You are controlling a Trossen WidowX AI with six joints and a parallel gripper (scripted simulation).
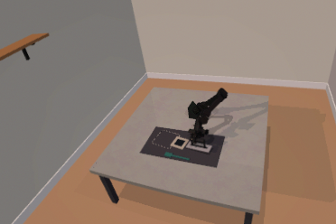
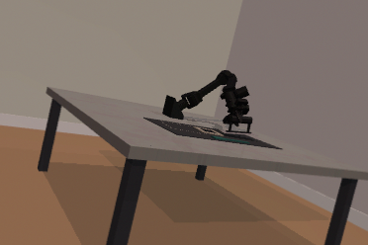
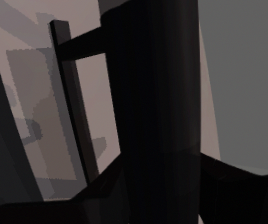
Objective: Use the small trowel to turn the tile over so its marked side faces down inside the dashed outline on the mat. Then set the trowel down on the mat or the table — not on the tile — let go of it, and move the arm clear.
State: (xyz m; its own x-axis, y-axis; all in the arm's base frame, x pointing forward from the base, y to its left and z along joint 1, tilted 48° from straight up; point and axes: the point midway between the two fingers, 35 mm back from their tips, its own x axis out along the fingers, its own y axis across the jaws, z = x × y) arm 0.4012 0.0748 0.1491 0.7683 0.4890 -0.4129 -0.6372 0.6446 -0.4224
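A pale, cream-bordered square tile (image 1: 180,143) (image 2: 210,130) lies on a dark mat (image 1: 149,148) (image 2: 169,127), its dark marking face up. From where I stand, it is just left of the small trowel (image 1: 200,147) (image 2: 239,132) (image 3: 158,100) when seen from above. The trowel is a flat plate with a dark raised handle, clamped in the black tool (image 1: 199,139) (image 2: 239,120) (image 3: 161,185), whose jaws are closed on that handle. The plate appears to be just above the mat; contact cannot be made out.

The plate's long axis runs roughly left to right, so a narrow end faces the tile. The coming move would seem to call for bringing that end leftward and under the tile's near edge, then tipping the tile over to the left. The dashed outline (image 1: 153,140) is on the tile's far side from the trowel, in line with such a turn; the tile is not yet flipped.

A slim teal implement (image 1: 176,156) (image 2: 230,139) lies on the mat beside the tile, on the side away from the arm's base (image 1: 193,110) (image 2: 173,109). It leaves the direct path free, though a wide swing could catch it. Grey worktop (image 1: 131,129) (image 2: 99,122) surrounds the mat.
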